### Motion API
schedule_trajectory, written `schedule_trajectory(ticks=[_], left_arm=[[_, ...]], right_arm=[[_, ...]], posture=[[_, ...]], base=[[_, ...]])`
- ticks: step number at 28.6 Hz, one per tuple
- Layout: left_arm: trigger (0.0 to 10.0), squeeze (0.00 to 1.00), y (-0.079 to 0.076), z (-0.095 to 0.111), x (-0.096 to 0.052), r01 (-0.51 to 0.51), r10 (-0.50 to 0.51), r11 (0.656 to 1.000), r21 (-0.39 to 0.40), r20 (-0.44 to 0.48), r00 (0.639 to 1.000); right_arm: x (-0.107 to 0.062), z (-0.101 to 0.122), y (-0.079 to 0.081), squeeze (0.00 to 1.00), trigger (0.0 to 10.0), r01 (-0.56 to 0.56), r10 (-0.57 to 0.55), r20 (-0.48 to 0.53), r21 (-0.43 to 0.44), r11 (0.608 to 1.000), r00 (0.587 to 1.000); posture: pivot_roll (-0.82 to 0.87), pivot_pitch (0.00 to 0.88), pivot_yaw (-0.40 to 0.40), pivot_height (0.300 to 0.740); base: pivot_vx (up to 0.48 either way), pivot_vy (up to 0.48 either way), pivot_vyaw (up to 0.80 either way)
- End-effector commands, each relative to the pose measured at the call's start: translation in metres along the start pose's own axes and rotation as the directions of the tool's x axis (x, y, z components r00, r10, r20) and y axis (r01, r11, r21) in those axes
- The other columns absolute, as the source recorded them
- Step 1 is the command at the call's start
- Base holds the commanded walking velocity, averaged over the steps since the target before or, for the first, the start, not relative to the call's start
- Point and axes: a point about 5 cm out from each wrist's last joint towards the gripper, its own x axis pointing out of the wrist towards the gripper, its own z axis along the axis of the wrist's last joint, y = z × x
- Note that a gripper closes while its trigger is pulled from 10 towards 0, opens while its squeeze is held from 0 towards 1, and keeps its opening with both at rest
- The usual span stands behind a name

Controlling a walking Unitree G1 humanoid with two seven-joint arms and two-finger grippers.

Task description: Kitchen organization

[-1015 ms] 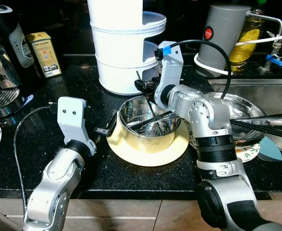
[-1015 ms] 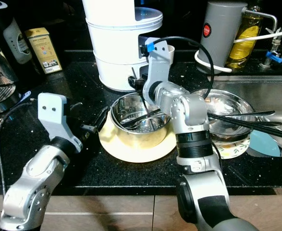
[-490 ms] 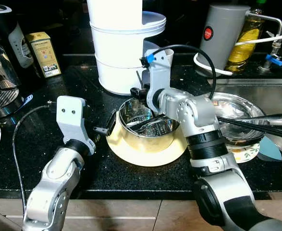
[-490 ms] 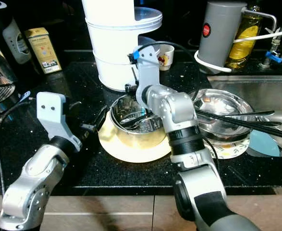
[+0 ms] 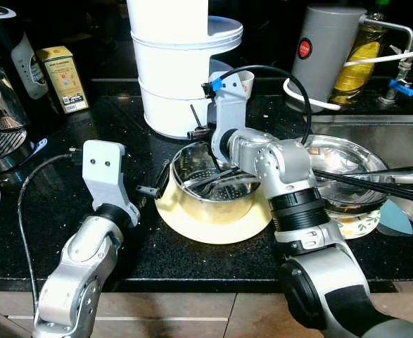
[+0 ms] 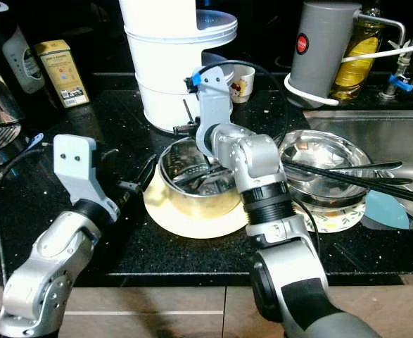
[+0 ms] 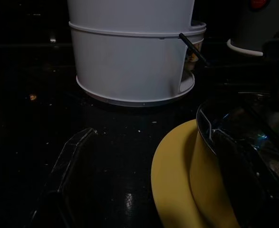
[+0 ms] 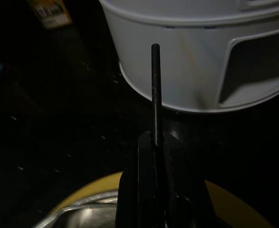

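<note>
A home kitchen: steel sink (image 5: 396,141) of dishes, oil bottle (image 5: 361,60), black stone counter (image 5: 44,190) (crumb-speckled) beyond the grippers.

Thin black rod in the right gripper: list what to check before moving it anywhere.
1. Right gripper shut on the thin black rod: ok.
2. Rod tip clear of the tall white plastic container: cannot tell.
3. Shiny steel bowl seated on the round yellow plate: ok.
4. Bowl emptied of utensils: not ok, dark utensils lie inside.
5. Left gripper open at the plate's rim, out of the rod's way: ok.
</note>
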Motion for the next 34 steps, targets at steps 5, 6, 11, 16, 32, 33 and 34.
schedule_trajectory(ticks=[5, 6, 11, 16, 32, 33, 34], left_arm=[[10.0, 0.0, 0.004, 0.005, 0.0, -0.014, 0.014, 1.0, 0.024, 0.008, 1.0], [10.0, 0.0, 0.004, 0.006, 0.001, -0.015, 0.014, 1.0, 0.026, 0.01, 1.0], [10.0, 0.0, 0.005, 0.008, 0.002, -0.018, 0.017, 0.999, 0.031, 0.021, 1.0], [10.0, 0.0, 0.006, 0.013, 0.003, -0.02, 0.018, 0.999, 0.047, 0.041, 0.999], [10.0, 0.0, 0.008, 0.029, 0.007, -0.003, -0.003, 0.999, 0.05, 0.116, 0.993], [10.0, 0.0, 0.009, 0.031, 0.007, -0.001, -0.005, 0.999, 0.053, 0.127, 0.992], [10.0, 0.0, 0.009, 0.033, 0.008, 0.0, -0.007, 0.999, 0.055, 0.133, 0.991]], right_arm=[[-0.008, 0.026, 0.011, 0.0, 0.0, -0.145, 0.122, 0.189, 0.114, 0.983, 0.974], [-0.012, 0.033, 0.014, 0.0, 0.0, -0.189, 0.153, 0.249, 0.125, 0.974, 0.956], [-0.027, 0.054, 0.016, 0.0, 0.0, -0.259, 0.176, 0.452, 0.127, 0.958, 0.875], [-0.039, 0.067, 0.01, 0.0, 0.0, -0.283, 0.141, 0.572, 0.166, 0.945, 0.808], [-0.094, 0.084, -0.006, 0.0, 0.0, -0.634, 0.351, 0.777, 0.079, 0.769, 0.522], [-0.1, 0.081, -0.005, 0.0, 2.7, -0.669, 0.398, 0.777, 0.04, 0.742, 0.488], [-0.104, 0.078, -0.004, 0.0, 2.7, -0.685, 0.422, 0.775, 0.019, 0.728, 0.47]], posture=[[0.09, 0.0, -0.011, 0.74], [0.09, 0.0, -0.008, 0.74], [0.09, 0.0, -0.005, 0.74], [0.09, 0.0, -0.001, 0.74], [0.08, 0.0, 0.003, 0.74], [0.07, 0.0, 0.003, 0.74], [0.07, 0.0, 0.003, 0.74]], base=[[0.0, 0.0, 0.0], [0.0, 0.0, 0.0], [0.0, 0.0, 0.0], [0.0, 0.0, 0.0], [0.0, 0.0, 0.0], [0.0, 0.0, 0.0], [0.0, 0.0, 0.0]])
